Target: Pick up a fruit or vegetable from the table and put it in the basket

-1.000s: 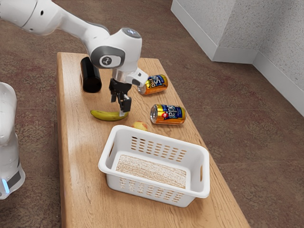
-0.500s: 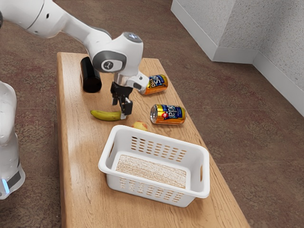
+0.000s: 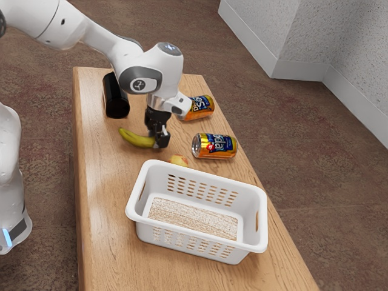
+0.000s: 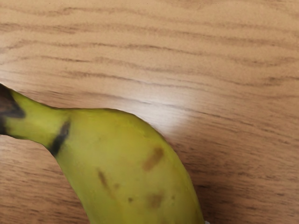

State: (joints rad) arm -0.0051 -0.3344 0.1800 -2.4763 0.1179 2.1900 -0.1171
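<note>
We see the black two-finger gripper (image 3: pixel 159 139) of our arm clamped on the yellow-green curved banana (image 3: pixel 136 140), near its end toward the exterior view's right. This end is partly hidden by the fingers, and we cannot tell if the banana is touching the wooden worktop (image 3: pixel 106 212) or is slightly above it. In the wrist view the banana is large, with brown spots and a dark mark across its narrow neck; its dark tip and the rest of its body are cut off by the border.

The small yellow-red round fruit (image 3: pixel 178 160) is just beside the white plastic basket (image 3: pixel 206 176), whose rim covers its lower part. The basket stands near the worktop's long edge at the exterior view's right. It has slots in its walls, and inside we see a beige bottom of rough texture.

An orange and blue metal soda can (image 3: pixel 215 146) lies near the same edge, between the basket and a second orange and blue can (image 3: pixel 201 107), which our hand partly covers. The black shiny cylinder (image 3: pixel 115 97) lies near the worktop's far corner at the exterior view's left; what it is, we cannot tell.
</note>
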